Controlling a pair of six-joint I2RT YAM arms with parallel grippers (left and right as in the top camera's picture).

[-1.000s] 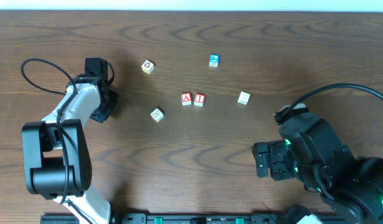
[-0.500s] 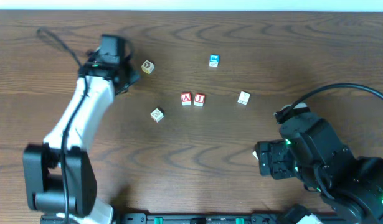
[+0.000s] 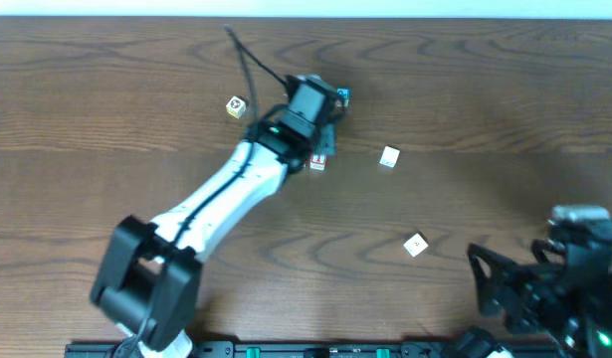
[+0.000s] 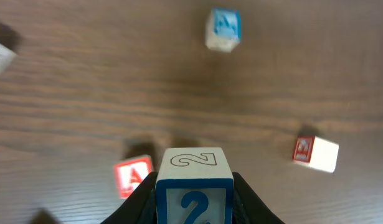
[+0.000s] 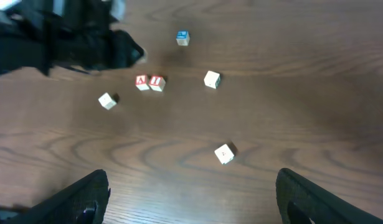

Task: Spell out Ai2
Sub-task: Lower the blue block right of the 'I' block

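The tabletop [image 3: 505, 89] carries loose blocks. In the middle, the A block [image 5: 142, 83] and the I block [image 5: 157, 83] lie side by side, with the A on the left. The left arm [image 3: 216, 199] lies across from the near left corner to this pair. The left tool [image 4: 194, 208] has the 2 block [image 4: 194, 174] between its fingers, and in the left wrist view it shows just right of the A block. The back block [image 3: 342, 96] lies behind the pair. The right block [image 3: 389, 157] lies to their right. The left block [image 3: 235, 106] lies at the back on the left. The front block [image 3: 415, 245] lies nearest the right arm [image 3: 554, 293].
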